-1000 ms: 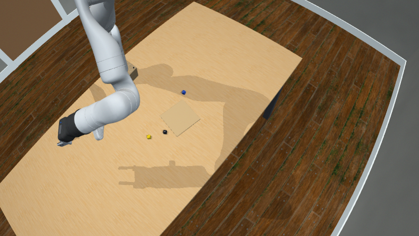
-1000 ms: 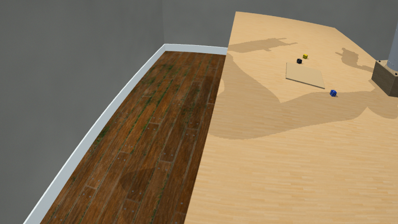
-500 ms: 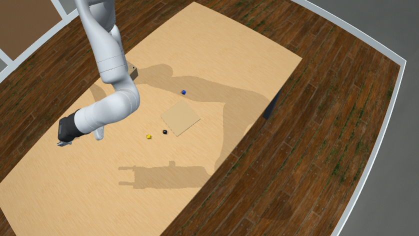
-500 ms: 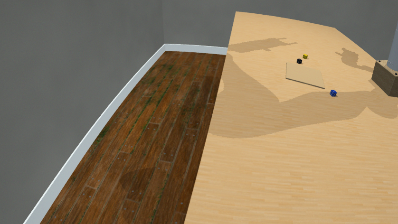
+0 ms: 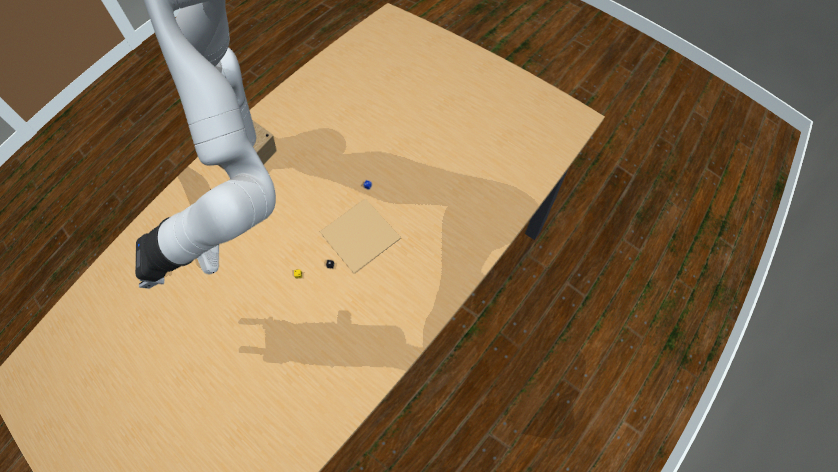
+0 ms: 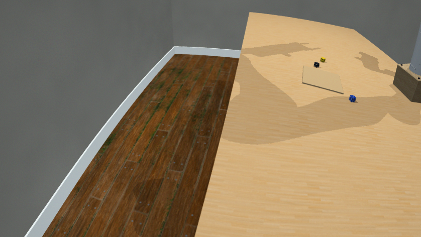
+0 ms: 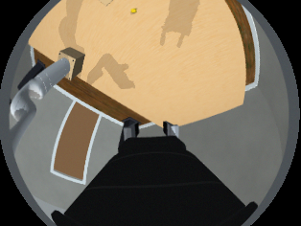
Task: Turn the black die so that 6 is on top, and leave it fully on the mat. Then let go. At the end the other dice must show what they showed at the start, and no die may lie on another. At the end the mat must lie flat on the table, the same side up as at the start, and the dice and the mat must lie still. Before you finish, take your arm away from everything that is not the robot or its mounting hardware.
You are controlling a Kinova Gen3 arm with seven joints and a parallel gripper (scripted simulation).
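The black die (image 5: 330,263) (image 6: 316,64) lies on the bare table, just off one corner of the tan square mat (image 5: 360,234) (image 6: 322,79). Its top face is too small to read. The mat lies flat with nothing on it. My gripper (image 5: 147,284) (image 7: 150,126) is open and empty. It hangs high above the table, far to the left of the dice in the top view, and points away from them. It is outside the exterior view.
A yellow die (image 5: 297,273) (image 6: 322,60) (image 7: 134,10) lies close beside the black die. A blue die (image 5: 367,184) (image 6: 352,98) lies beyond the mat's far corner. The arm's base block (image 5: 266,147) (image 6: 409,82) (image 7: 70,63) stands at the table (image 5: 175,381) edge.
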